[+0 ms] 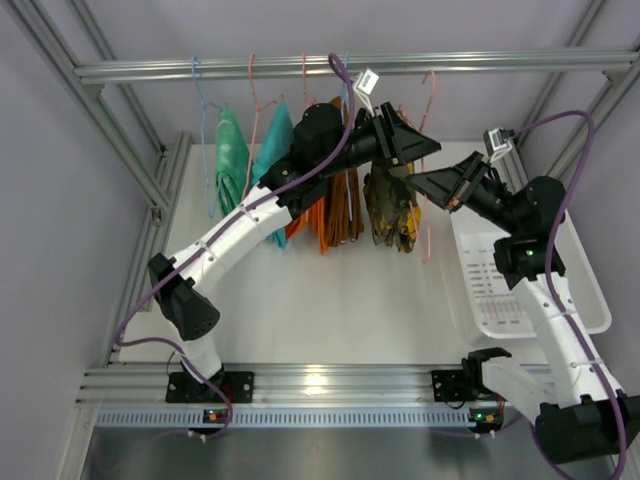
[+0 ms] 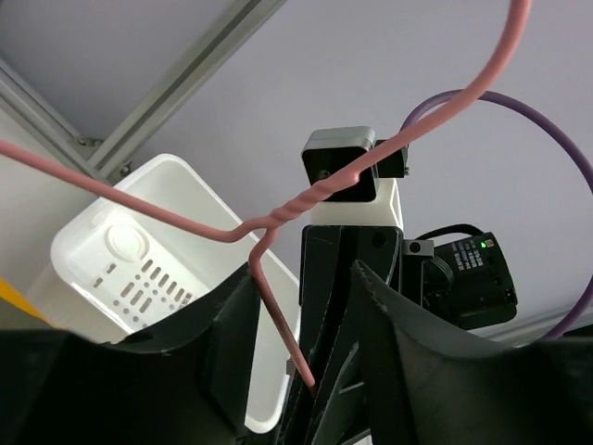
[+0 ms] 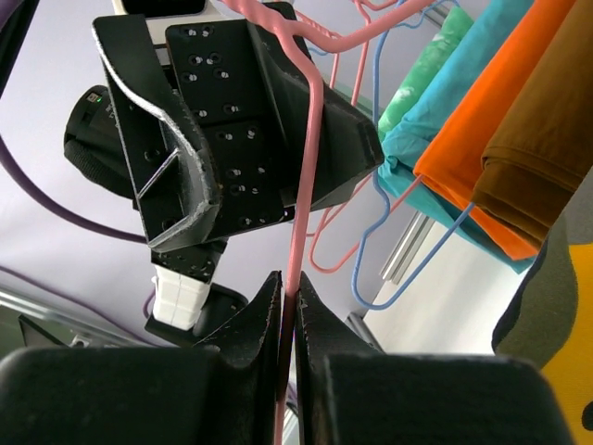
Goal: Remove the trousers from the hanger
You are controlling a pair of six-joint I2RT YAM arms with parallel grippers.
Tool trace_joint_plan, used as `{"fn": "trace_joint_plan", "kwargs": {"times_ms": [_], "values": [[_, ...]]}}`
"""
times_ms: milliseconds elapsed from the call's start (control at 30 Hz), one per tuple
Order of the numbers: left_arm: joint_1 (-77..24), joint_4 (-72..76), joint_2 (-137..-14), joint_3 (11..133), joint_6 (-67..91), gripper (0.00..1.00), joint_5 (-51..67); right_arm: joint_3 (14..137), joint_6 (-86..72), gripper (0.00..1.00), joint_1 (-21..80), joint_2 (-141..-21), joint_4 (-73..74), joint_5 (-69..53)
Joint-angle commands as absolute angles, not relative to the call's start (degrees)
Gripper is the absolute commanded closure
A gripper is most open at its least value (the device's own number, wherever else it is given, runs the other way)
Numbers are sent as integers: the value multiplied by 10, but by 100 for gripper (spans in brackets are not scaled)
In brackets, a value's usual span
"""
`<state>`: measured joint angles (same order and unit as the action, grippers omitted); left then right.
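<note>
Five pairs of trousers hang below the rail: green [image 1: 230, 160], teal [image 1: 268, 150], orange [image 1: 300, 228], brown [image 1: 345, 205] and yellow-and-dark patterned [image 1: 392, 210]. My right gripper [image 1: 443, 188] is shut on the wire of a pink hanger [image 1: 428, 235], just right of the patterned trousers. In the right wrist view its jaws [image 3: 288, 283] pinch that pink hanger [image 3: 306, 167]. My left gripper [image 1: 415, 145] is open just above, with the hanger's twisted neck [image 2: 278, 222] between its fingers [image 2: 232, 315], not touching. Which hanger carries the patterned trousers is hidden.
A white perforated basket [image 1: 590, 300] sits on the table at the right, under my right arm. The metal rail [image 1: 200, 70] crosses the back, with blue and pink hangers on it. Frame posts stand at the left and right.
</note>
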<state>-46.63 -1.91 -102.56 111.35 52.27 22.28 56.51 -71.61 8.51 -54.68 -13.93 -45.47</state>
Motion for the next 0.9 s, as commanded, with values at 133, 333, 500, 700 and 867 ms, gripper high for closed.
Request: {"fn": "trace_joint_plan", "kwargs": {"times_ms": [133,333,500,700,867], "values": [[-471,59,-1020,1136,566,82,250,577,-669,100,99,-514,-265,-442],[-468,68,-1012,1155,579,100,263,571,-557,32,97,-481,-131,-418],[-454,62,-998,1175,584,100,274,573,-378,19,96,-396,-2,-283],[-445,65,-1002,1204,603,100,280,524,-235,15,95,-313,82,-171],[-445,53,-1012,1234,614,100,265,451,-128,14,95,-241,96,-198]]}}
